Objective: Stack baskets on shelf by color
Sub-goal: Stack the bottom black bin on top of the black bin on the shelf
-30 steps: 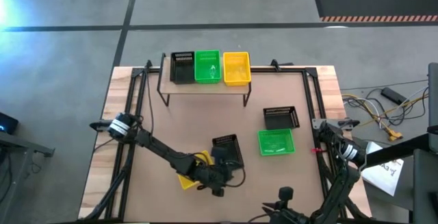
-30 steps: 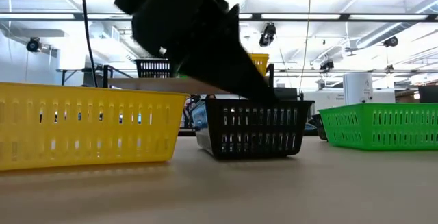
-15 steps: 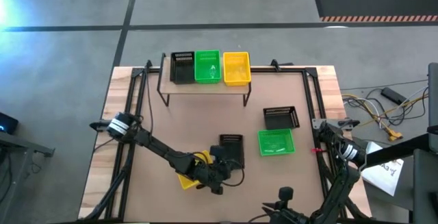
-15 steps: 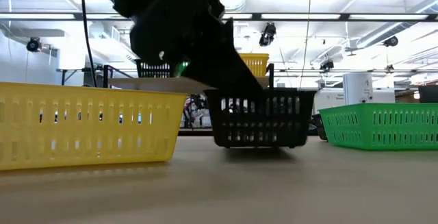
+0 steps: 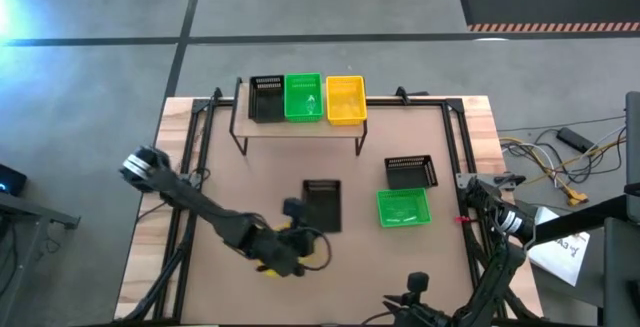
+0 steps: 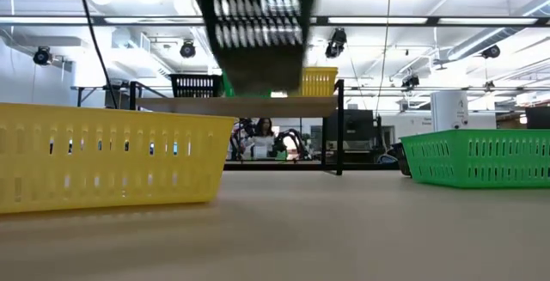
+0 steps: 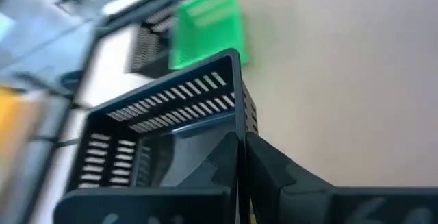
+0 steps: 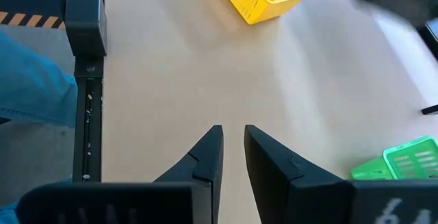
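Observation:
A black basket (image 5: pixel 322 205) hangs in the air over the table's middle, with my left gripper (image 7: pixel 241 138) shut on it. In the low view the black basket (image 6: pixel 258 23) is high above the tabletop. The shelf (image 5: pixel 300 129) at the far side carries one black basket (image 5: pixel 266 98), one green (image 5: pixel 303 97) and one yellow (image 5: pixel 346 99) side by side. On the table stand a second black basket (image 5: pixel 411 171), a green basket (image 5: pixel 403 207) and a yellow basket (image 6: pixel 103 156). My right gripper (image 8: pixel 233 138) waits at the near right, its fingers a little apart with nothing between them. My left gripper pinches one side wall of the black basket at its rim (image 7: pixel 239 118), one finger inside the basket and one outside. The fingers come slanting down from the table's near left. The basket is lifted clear of the table, roughly level.
The yellow basket (image 5: pixel 266 264) lies partly under my left arm near the front edge. The green and black baskets stand close together at the table's right. Black frame rails (image 5: pixel 458 147) run along both table sides. Bare tabletop lies between the shelf and the held basket.
My left gripper has risen and drawn back toward the table's left with the black basket. The basket, which stood on the table a second ago, is now lifted well clear of it and has moved a little toward the shelf.

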Action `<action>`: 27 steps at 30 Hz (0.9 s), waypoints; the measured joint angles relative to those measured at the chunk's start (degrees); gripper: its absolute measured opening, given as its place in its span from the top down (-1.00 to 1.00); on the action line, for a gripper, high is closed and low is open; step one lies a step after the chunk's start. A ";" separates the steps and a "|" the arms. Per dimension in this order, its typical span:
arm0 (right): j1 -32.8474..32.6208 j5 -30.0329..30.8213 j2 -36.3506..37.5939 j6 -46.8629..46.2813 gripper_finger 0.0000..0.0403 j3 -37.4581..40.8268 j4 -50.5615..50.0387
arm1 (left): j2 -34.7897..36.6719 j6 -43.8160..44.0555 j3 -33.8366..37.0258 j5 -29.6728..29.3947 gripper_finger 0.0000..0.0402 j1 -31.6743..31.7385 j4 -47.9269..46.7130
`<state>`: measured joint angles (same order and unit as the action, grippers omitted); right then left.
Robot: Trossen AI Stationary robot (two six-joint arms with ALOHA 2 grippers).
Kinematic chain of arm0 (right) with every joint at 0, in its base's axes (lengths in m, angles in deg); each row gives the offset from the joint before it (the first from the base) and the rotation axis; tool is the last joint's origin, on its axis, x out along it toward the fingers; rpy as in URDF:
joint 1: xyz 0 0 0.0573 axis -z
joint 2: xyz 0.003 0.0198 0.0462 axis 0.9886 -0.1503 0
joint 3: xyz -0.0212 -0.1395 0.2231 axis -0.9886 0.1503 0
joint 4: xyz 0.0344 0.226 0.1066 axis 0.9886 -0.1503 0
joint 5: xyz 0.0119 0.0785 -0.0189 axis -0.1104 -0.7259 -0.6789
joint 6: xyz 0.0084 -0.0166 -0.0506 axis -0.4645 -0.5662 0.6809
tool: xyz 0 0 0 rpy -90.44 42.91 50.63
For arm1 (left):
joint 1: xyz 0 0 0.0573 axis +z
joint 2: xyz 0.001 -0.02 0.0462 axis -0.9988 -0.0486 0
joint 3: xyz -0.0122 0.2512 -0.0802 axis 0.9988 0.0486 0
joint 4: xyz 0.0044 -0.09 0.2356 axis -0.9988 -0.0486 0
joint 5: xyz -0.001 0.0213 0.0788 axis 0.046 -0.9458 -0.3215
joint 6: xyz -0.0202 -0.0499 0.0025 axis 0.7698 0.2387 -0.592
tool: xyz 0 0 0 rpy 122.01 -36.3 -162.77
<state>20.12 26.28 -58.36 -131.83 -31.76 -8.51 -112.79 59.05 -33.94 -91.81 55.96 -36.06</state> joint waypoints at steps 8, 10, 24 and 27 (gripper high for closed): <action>0.00 -0.01 0.00 0.01 0.73 0.10 0.00 | 16.87 -0.29 1.71 -9.72 1.00 -0.21 -16.13; 0.00 -0.02 0.00 0.22 0.73 0.11 0.00 | 21.18 -2.73 1.71 -10.14 1.00 1.48 -18.39; 0.00 1.51 0.00 0.46 0.73 0.15 0.01 | 38.88 -38.19 6.26 18.87 1.00 41.43 -18.97; 0.00 1.51 0.00 0.44 0.73 0.15 0.10 | 37.92 -41.44 7.32 29.11 1.00 51.45 -16.02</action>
<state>20.12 27.79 -58.36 -131.39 -31.61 -8.41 -74.88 17.61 -26.62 -62.70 107.41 -52.08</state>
